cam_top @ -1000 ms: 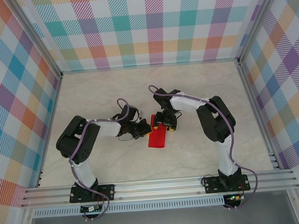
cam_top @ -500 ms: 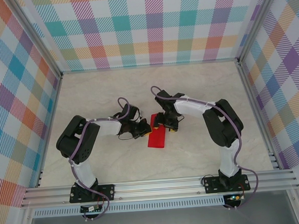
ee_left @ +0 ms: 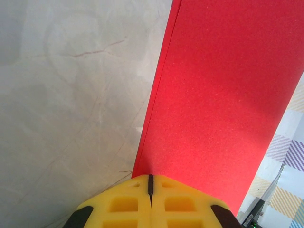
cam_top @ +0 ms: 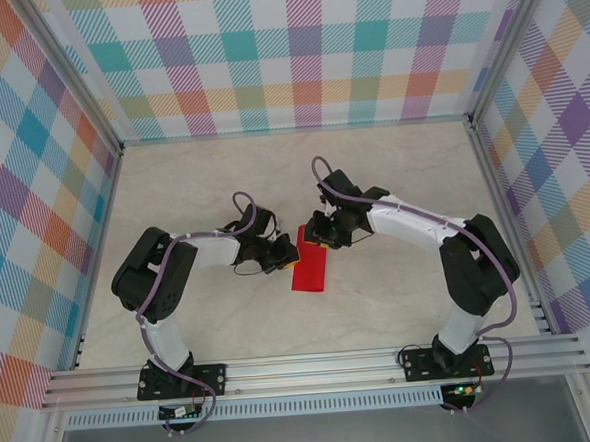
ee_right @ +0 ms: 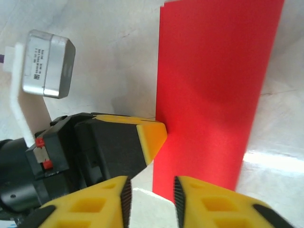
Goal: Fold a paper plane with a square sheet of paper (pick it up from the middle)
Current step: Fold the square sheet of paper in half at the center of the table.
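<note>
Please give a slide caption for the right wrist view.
Right gripper, jaws slightly apart, by the red paper; the left gripper touches its edge.

The left arm (cam_top: 192, 253) reaches in low with the left gripper (ee_left: 150, 179) squeezed fully closed, while the right arm (cam_top: 415, 224) stretches across, the right gripper (ee_right: 151, 187) showing a narrow gap between its fingers, just behind the left gripper's tip.

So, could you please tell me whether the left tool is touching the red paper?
Touching. The left wrist view shows the shut left tool resting on the red paper, no gap between.
</note>
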